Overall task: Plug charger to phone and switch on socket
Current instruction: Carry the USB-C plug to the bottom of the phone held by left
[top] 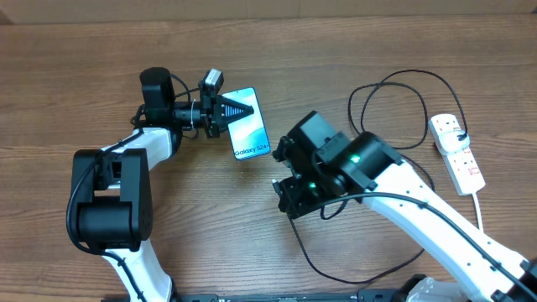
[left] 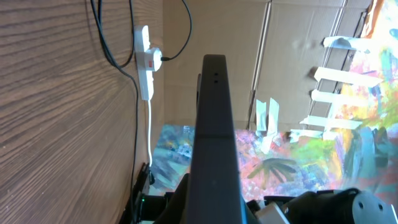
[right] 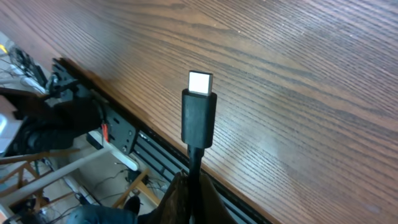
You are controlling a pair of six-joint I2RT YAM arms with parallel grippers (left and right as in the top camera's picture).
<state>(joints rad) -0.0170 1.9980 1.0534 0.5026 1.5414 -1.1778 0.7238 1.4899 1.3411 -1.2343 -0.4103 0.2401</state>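
The phone shows its light blue screen to the overhead camera, with my left gripper shut on its far end. The left wrist view has the phone edge-on as a dark bar running up from my left gripper. My right gripper is to the lower right of the phone, apart from it. In the right wrist view the right gripper is shut on the charger just behind its black connector, whose metal tip points away above the wood. The white socket lies at the far right.
The charger's black cable loops across the right half of the table and runs to a plug in the socket. A further loop curves near the front edge. The table's front edge lies below the connector.
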